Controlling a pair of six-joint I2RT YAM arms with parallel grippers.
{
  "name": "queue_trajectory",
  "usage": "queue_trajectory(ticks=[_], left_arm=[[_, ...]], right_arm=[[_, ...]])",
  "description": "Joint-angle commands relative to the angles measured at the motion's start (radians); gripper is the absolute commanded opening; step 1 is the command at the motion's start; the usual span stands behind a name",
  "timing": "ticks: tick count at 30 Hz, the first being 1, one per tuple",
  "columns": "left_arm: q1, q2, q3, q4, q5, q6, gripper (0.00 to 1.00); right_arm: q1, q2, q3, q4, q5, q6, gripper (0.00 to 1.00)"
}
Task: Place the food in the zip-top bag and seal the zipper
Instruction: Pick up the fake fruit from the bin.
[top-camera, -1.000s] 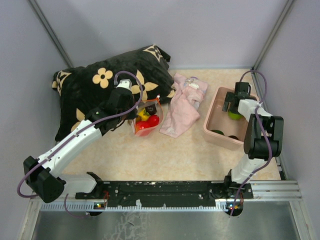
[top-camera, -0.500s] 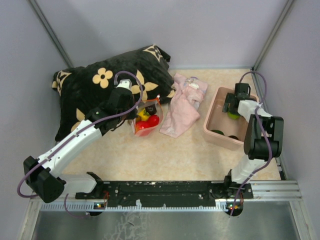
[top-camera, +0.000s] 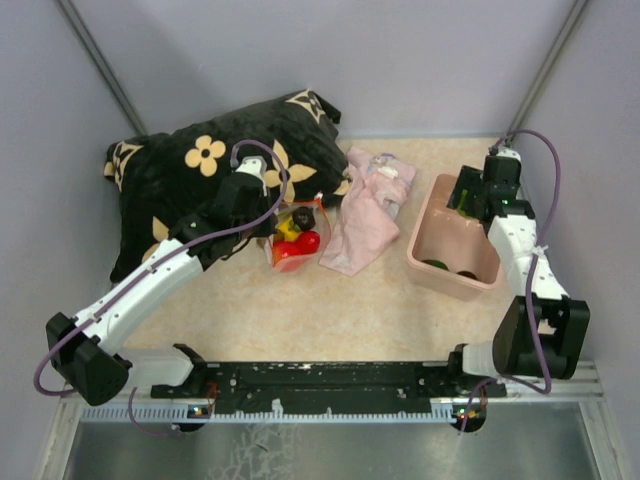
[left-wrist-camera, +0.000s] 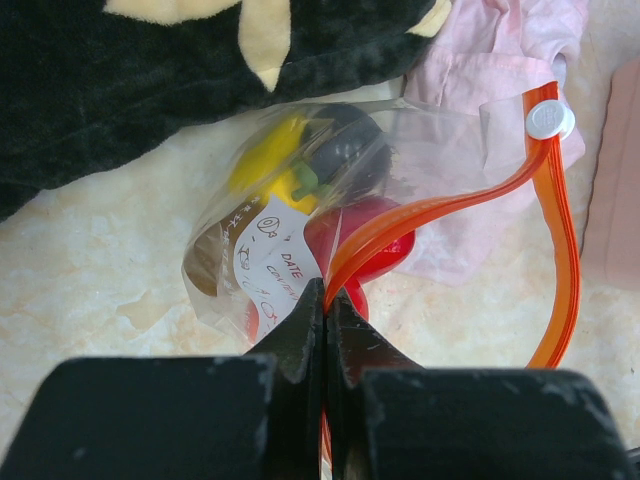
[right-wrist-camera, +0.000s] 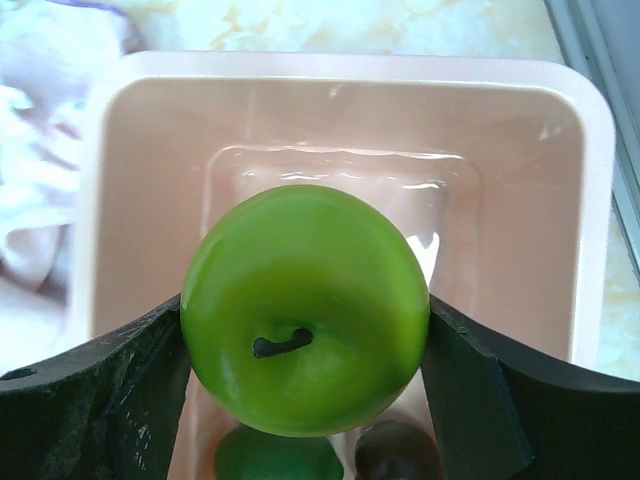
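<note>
The clear zip-top bag (top-camera: 292, 238) lies beside the black pillow with red, yellow and dark toy fruits (left-wrist-camera: 300, 170) inside. My left gripper (left-wrist-camera: 327, 300) is shut on its orange-red zipper strip (left-wrist-camera: 440, 205), whose white slider (left-wrist-camera: 549, 120) sits at the far end. My right gripper (right-wrist-camera: 305, 330) is shut on a lime green toy apple (right-wrist-camera: 305, 305) and holds it above the pink bin (top-camera: 452, 235). Another green fruit (right-wrist-camera: 275, 458) and a dark brown one (right-wrist-camera: 398, 455) lie in the bin below. In the top view the right gripper (top-camera: 470, 195) is over the bin's far end.
A black pillow with cream flowers (top-camera: 215, 165) lies at the back left, touching the bag. A pale pink cloth (top-camera: 368, 205) lies between the bag and the bin.
</note>
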Motion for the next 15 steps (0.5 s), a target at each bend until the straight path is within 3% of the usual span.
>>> queue_trajectory(ticks=[1, 6, 15], left_arm=[[0.000, -0.002, 0.032, 0.041, 0.027, 0.024, 0.00], [-0.001, -0.005, 0.038, 0.040, 0.031, 0.026, 0.00], [0.000, 0.000, 0.042, 0.046, 0.043, 0.029, 0.00]], right_arm=[[0.065, -0.106, 0.020, -0.028, -0.043, -0.011, 0.71], [0.140, -0.167, 0.030, -0.051, -0.115, -0.006, 0.70], [0.378, -0.248, 0.026, 0.017, -0.183, -0.009, 0.70]])
